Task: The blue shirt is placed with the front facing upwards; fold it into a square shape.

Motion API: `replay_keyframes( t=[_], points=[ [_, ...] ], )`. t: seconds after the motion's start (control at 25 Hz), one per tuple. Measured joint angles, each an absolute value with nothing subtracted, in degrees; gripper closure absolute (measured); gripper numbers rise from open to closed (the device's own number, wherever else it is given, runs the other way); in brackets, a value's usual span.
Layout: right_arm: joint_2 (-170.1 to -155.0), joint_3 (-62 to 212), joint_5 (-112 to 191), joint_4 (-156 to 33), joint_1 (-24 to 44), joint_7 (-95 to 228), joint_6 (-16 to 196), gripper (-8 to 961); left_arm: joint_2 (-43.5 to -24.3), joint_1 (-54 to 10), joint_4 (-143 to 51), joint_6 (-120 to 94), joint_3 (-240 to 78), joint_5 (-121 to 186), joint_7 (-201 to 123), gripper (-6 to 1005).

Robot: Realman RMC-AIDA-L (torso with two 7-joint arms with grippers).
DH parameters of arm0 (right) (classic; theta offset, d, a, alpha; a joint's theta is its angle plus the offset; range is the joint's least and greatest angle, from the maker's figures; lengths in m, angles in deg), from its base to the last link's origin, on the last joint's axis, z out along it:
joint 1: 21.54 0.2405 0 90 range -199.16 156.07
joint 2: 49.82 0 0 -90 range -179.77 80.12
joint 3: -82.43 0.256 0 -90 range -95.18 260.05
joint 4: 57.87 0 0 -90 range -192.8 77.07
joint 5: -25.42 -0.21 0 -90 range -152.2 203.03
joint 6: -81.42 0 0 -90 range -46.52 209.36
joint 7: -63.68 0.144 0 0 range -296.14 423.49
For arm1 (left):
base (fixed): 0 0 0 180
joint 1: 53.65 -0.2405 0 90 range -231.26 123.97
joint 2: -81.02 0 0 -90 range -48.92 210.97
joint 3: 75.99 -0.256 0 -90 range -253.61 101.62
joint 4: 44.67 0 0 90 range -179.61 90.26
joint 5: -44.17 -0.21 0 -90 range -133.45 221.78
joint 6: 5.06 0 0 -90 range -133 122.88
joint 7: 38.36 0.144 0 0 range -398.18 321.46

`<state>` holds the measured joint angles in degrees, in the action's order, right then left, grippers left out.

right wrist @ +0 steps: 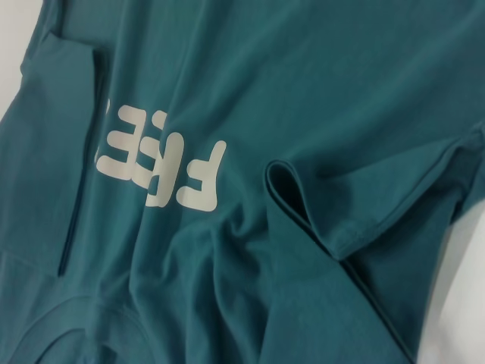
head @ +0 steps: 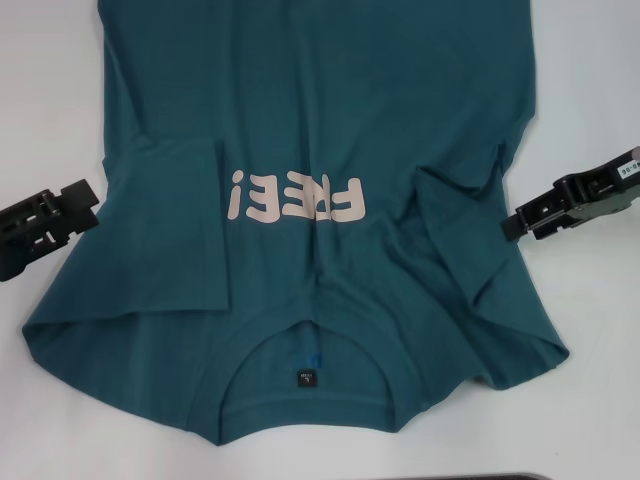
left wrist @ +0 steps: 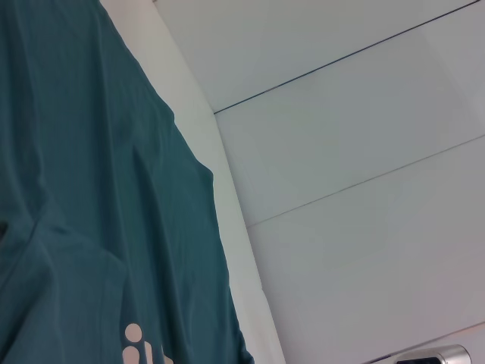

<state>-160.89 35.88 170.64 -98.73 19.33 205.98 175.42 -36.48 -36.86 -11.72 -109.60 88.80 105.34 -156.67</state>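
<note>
A: How is the blue shirt (head: 330, 130) laid out?

B: It is spread front-up on the white bench (head: 590, 90), with the collar (head: 308, 385) at the edge nearest the robot and the hem carried out of the head view at the far side. The pale pink lettering (head: 295, 200) is seen upside down across the chest. Both sleeves are folded inward over the body: the one on the left lies flat, while the one on the right (right wrist: 356, 220) is bunched, with a raised loop of cloth beside the lettering. A small dark neck label (head: 305, 380) is visible inside the collar.

A: And the grippers?

B: The left gripper (head: 85, 195) is held just beside the shirt's left edge, over the bench. The right gripper (head: 515, 225) is held at the right edge, close to the bunched sleeve. Nothing is seen to be grasped by either; how far each is opened cannot be told.
</note>
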Motion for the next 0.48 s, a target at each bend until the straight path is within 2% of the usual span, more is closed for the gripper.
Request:
replay_keyframes(
  t=[0.48],
  points=[
    [-161.34,35.7,172.1,-98.8,19.2,207.0,173.9,342,-36.66,-36.8,-11.7,-109.4,88.8,105.3,-156.7,372]
  ],
)
